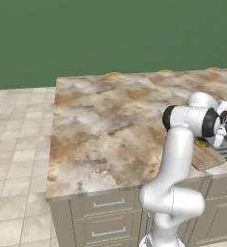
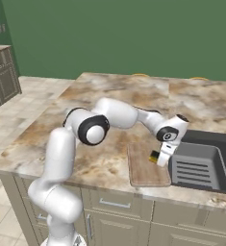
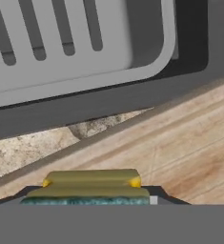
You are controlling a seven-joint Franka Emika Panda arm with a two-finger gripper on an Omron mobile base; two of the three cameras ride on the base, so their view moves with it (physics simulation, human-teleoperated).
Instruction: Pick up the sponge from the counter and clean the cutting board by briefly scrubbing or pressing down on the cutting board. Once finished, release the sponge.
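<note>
Wooden cutting board (image 2: 145, 168), one; sponge (image 3: 89, 186), one, in end effector (image 2: 157, 157)

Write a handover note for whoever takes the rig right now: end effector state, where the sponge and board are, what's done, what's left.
End effector: shut on the small yellow block sponge with dark green layer, over the right edge of the board, next to the sink.
Flat brown wooden cutting board: on the beige-brown marbled stone counter, against the dark grey ribbed sink basin.
Done: sponge picked up and carried to the board.
Left: press or scrub briefly, then release. Contact with the board cannot be confirmed from these views.
</note>
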